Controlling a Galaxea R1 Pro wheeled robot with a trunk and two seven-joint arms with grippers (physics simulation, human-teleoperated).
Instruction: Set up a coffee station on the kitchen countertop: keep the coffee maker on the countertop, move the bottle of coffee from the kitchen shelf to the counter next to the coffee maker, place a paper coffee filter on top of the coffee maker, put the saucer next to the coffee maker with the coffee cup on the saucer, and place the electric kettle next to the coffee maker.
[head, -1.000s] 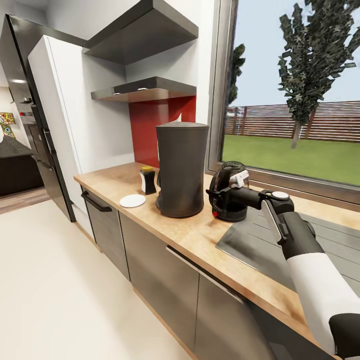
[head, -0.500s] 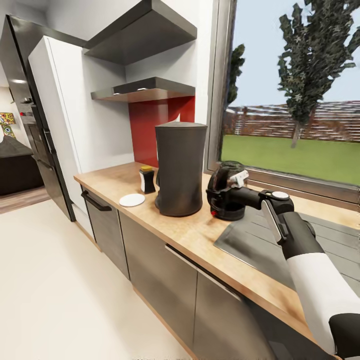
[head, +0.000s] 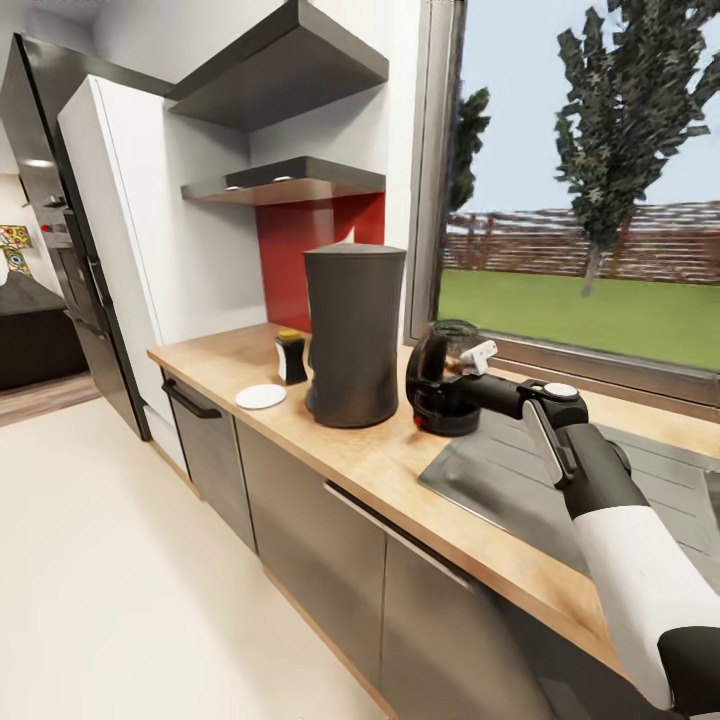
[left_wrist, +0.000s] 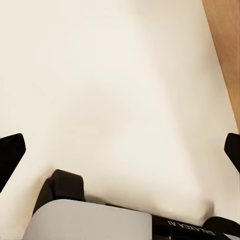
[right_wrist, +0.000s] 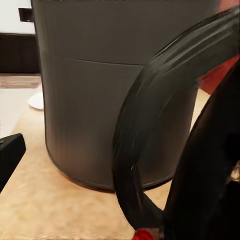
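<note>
Electric kettle (head: 440, 378) still beside coffee maker (head: 353, 335), upright, right end effector (head: 462, 385) open around it

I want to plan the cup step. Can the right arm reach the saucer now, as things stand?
Probably not directly. The right tool is open at the electric kettle, and the tall coffee maker stands between it and the saucer. It would have to back away from the kettle and go around.
</note>
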